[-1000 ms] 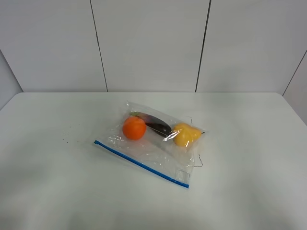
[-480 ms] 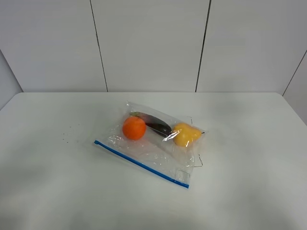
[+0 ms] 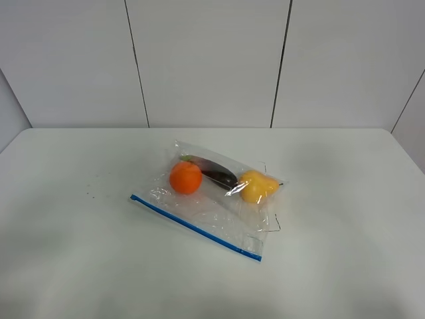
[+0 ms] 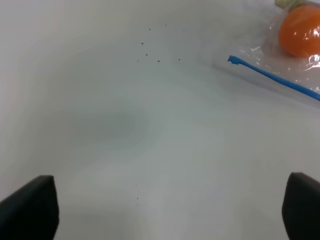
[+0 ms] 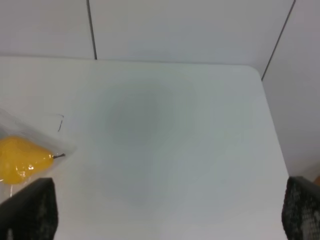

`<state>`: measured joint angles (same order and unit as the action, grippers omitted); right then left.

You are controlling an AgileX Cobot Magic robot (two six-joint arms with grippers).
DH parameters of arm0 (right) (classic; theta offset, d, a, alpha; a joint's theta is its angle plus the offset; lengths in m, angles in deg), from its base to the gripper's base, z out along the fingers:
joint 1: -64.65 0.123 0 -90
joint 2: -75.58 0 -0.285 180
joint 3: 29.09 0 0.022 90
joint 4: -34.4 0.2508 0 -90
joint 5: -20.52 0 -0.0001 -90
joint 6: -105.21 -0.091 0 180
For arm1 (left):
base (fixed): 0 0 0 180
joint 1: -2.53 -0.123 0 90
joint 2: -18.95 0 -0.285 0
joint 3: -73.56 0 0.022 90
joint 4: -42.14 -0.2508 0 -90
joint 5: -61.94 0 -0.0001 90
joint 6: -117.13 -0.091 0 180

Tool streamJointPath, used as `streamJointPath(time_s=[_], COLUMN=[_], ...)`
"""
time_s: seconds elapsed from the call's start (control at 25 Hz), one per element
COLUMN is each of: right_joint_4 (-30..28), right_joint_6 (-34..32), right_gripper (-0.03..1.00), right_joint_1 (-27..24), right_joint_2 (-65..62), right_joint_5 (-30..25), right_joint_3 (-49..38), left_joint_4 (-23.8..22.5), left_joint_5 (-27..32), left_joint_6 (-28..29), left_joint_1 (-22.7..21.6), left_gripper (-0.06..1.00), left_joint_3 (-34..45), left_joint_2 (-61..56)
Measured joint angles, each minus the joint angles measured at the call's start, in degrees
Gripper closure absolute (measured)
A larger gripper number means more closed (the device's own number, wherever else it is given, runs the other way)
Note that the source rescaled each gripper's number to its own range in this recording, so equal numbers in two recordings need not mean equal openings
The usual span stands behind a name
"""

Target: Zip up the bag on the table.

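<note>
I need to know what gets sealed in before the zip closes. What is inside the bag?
Inside the bag: an orange fruit, a yellow pear, and a dark, long item between them, partly hidden by plastic glare, so its identity is unclear.

High cam looks down at whole table [image 3: 66, 252], bag [image 3: 212, 212] centred. Left wrist cam low, close, shares bag's zipper corner. Right wrist cam higher, shares pear [image 5: 20, 160] end.

A pale grey panelled wall [image 3: 212, 60] is seen behind the desk, divided by thin dark vertical seams [image 3: 136, 63]. An angled side panel [image 3: 12, 106] is set at 9 o'clock. Soft, even light is cast throughout.
</note>
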<state>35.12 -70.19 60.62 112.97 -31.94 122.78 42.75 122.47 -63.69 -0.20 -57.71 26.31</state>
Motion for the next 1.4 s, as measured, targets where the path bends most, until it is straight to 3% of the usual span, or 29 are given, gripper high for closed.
streamJointPath(time_s=[0.56,1.0,1.24,1.4], right_joint_4=[1.7,4.3,5.4,5.4], right_joint_6=[1.2,2.2,1.1,0.8], right_gripper=[-0.03,-0.03,-0.03,-0.03], right_joint_1=[1.5,1.5,1.5,1.5], right_joint_2=[-17.8,-28.8,-29.9,-29.9], right_joint_5=[-4.8,-5.0,-7.4,-6.0], right_joint_3=[-9.2,-9.7,-11.7,-15.0], left_joint_4=[0.0,0.0,0.0,0.0], left_joint_5=[0.0,0.0,0.0,0.0], left_joint_6=[0.0,0.0,0.0,0.0], left_joint_1=[0.0,0.0,0.0,0.0], left_gripper=[-0.06,-0.06,-0.06,-0.06], left_joint_3=[0.1,0.1,0.1,0.1], left_joint_2=[0.0,0.0,0.0,0.0])
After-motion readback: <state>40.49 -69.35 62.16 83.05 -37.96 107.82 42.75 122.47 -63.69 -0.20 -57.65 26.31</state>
